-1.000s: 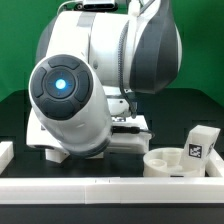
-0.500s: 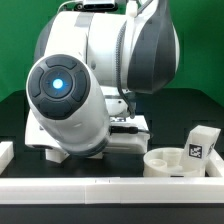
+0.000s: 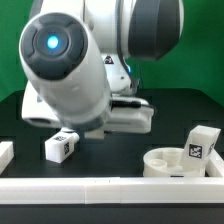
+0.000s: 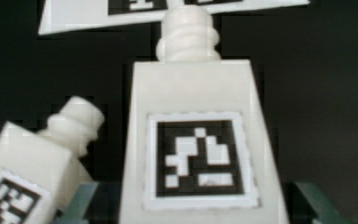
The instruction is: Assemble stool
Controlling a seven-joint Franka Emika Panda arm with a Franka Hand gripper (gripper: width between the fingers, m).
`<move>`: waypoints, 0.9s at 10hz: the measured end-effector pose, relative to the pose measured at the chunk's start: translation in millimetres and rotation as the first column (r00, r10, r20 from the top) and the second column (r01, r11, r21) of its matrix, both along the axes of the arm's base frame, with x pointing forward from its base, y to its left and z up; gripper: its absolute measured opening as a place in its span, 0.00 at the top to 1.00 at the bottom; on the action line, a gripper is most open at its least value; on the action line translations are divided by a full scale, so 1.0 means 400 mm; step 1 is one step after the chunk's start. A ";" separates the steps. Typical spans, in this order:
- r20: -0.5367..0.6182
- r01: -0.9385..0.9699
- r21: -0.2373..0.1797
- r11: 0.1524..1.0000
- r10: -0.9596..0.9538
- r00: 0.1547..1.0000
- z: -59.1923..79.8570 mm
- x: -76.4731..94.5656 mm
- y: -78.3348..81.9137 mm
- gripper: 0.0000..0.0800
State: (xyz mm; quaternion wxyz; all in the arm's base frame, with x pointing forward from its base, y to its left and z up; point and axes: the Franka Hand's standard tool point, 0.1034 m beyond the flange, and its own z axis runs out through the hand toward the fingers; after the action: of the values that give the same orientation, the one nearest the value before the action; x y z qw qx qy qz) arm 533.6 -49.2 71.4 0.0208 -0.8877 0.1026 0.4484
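The dark fingers (image 4: 91,203) of the Panda arm's gripper (image 4: 197,206) are clamped on the flanks of a white blocky plastic stool leg (image 4: 197,120). In the wrist view its black-and-white square tag faces the camera and its ridged peg points away from the gripper. Just beside it, tilted, lies a second white tagged leg (image 4: 43,150); whether the two touch cannot be told. Beyond the pegs lies the flat white marker board (image 4: 87,15). In the exterior view the bulky white-and-grey arm (image 3: 70,70) hides the gripper. A white tagged leg block (image 3: 60,147) shows just under it above the black table (image 3: 120,150); it is the second leg, not the held one. Toward the exterior view's right, well apart from the arm, the thick round white seat disc (image 3: 160,165) lies flat, with another tagged leg (image 3: 201,143) upright at its rim. A long white border rail (image 3: 90,186) runs along the near edge.
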 end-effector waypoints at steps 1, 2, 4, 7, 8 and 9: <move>-0.002 -0.002 0.000 1.000 0.002 1.000 0.025 0.004 0.004 0.58; 0.012 -0.001 -0.003 1.000 0.001 1.000 0.015 0.009 -0.001 0.58; 0.048 -0.003 -0.009 1.000 0.004 0.999 0.008 0.024 -0.003 0.58; 0.121 -0.011 -0.014 1.000 0.013 0.993 0.023 0.064 0.006 0.58; 0.212 -0.016 -0.026 1.000 0.021 0.977 0.052 0.104 0.023 0.58; 0.228 -0.008 -0.036 0.999 0.016 0.974 0.077 0.111 0.045 0.58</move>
State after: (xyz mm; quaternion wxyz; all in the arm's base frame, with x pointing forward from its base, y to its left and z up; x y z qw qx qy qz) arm 578.0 -31.3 102.3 0.0143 -0.9341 0.1020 0.3418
